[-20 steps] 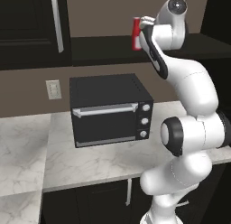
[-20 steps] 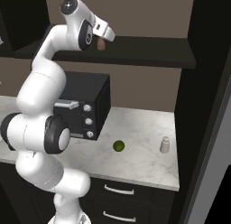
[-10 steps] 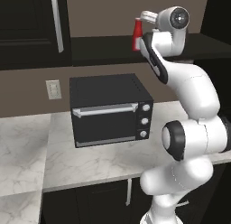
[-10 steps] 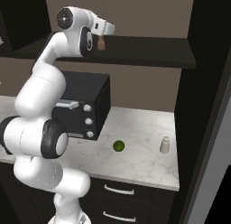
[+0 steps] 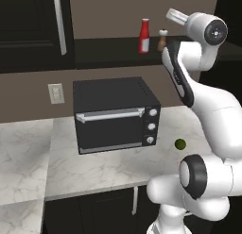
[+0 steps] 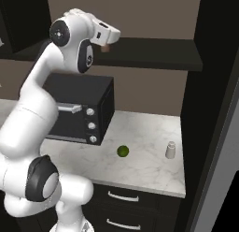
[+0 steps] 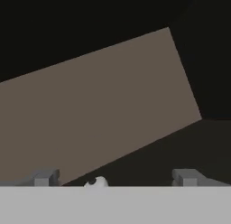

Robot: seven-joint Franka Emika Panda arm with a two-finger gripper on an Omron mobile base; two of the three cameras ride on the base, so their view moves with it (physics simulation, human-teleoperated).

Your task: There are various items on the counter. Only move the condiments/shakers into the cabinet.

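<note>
The fingers [image 7: 115, 178] are spread wide and hold nothing. The red bottle [image 5: 144, 36] and wooden shaker [image 5: 162, 39] stand on the cabinet [image 5: 108, 51] shelf — a careless withdrawal could topple them. The white shaker [image 6: 171, 150] waits on the table [image 6: 144, 156], at 3 o'clock of the lime [image 6: 123, 151] — the toaster oven [image 5: 116, 113] leaves the descent clear.
</note>
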